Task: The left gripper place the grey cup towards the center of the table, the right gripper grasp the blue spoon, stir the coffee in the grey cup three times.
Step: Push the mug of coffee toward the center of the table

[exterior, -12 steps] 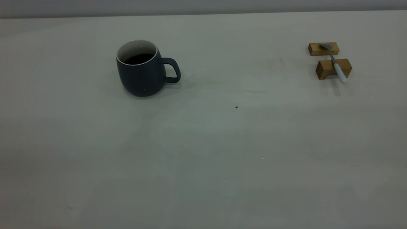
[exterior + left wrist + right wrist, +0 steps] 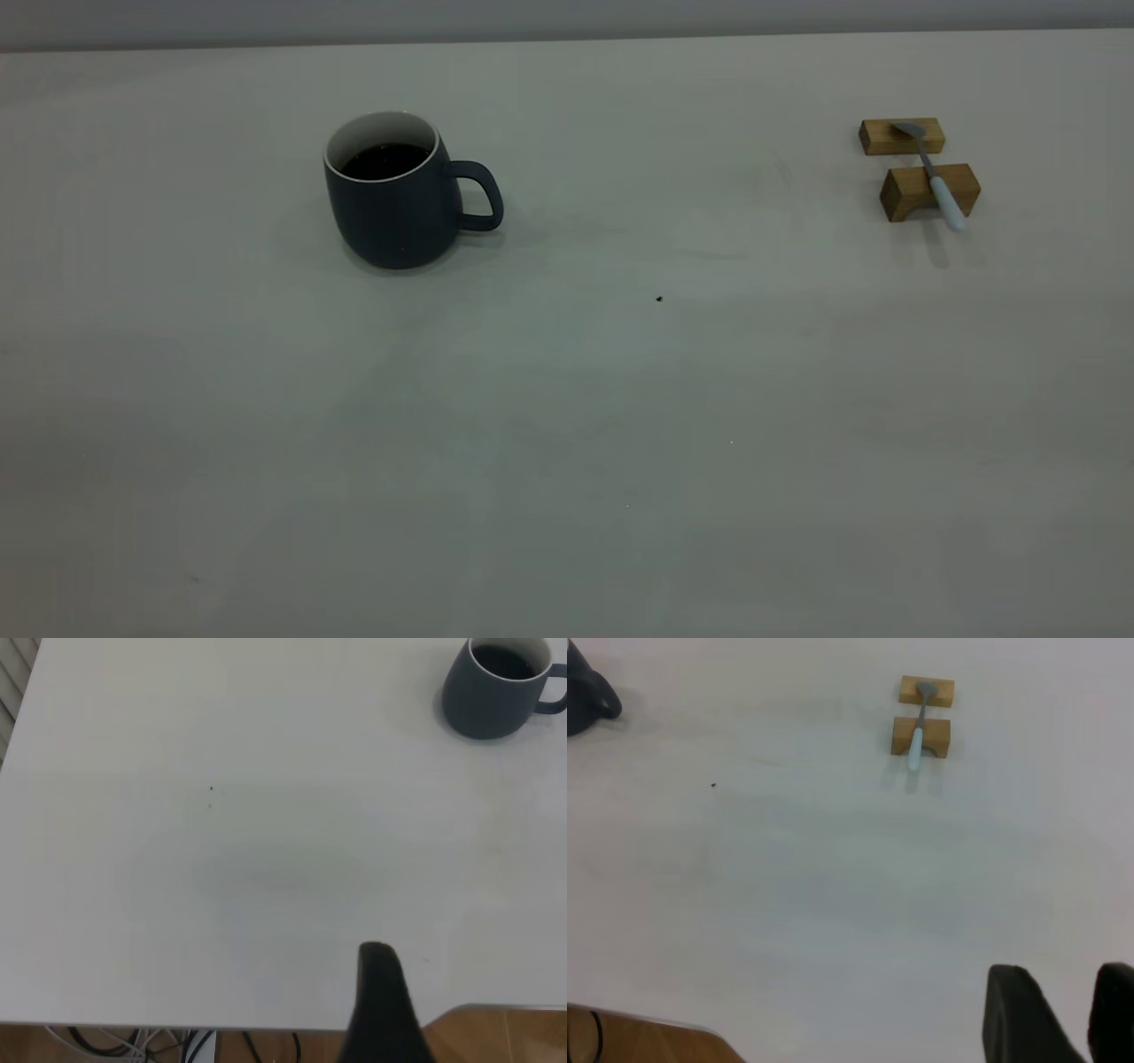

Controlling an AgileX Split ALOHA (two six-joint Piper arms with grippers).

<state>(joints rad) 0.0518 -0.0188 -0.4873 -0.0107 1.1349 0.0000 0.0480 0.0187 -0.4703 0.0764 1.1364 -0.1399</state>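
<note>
Grey cup [image 2: 397, 206] upright on bench [image 2: 567, 425], coffee [image 2: 384, 160] inside, blue spoon [image 2: 937, 182] across two wooden blocks [image 2: 928, 190], right gripper [image 2: 1063, 1014] fingers apart, empty, left gripper [image 2: 381, 1005] opening indeterminate.

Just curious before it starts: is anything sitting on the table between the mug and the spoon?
Only bare table and a tiny dark speck, seen in the exterior view, separate the grey cup from the blue spoon.
</note>
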